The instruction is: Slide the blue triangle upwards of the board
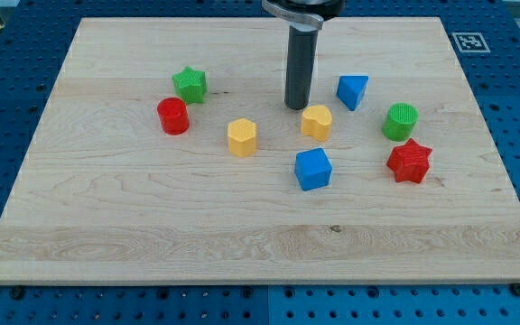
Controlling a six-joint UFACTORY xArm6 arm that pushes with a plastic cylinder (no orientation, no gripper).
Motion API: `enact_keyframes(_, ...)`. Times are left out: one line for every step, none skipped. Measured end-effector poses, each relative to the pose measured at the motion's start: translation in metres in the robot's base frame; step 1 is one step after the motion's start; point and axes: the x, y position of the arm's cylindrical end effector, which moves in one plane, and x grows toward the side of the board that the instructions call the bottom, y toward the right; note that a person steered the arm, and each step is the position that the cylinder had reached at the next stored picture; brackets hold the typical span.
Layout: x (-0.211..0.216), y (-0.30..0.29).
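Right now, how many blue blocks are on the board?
2. The blue triangle sits toward the view's upper right, just right of my tip. The blue cube lies lower, below the yellow heart. None seems hidden.
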Motion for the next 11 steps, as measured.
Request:
enact_keyframes(0.001,0.033)
enact_keyframes(0.012,0.057)
enact_keyframes(0.020,0.057)
enact_keyframes(0.020,0.057)
enact_keyframes(0.020,0.064)
enact_keyframes(0.020,0.074)
enact_keyframes(0.020,0.088)
enact_keyframes(0.020,0.090)
enact_keyframes(0.015,0.086)
enact_keyframes(0.002,0.086)
enact_keyframes(-0.015,0.085)
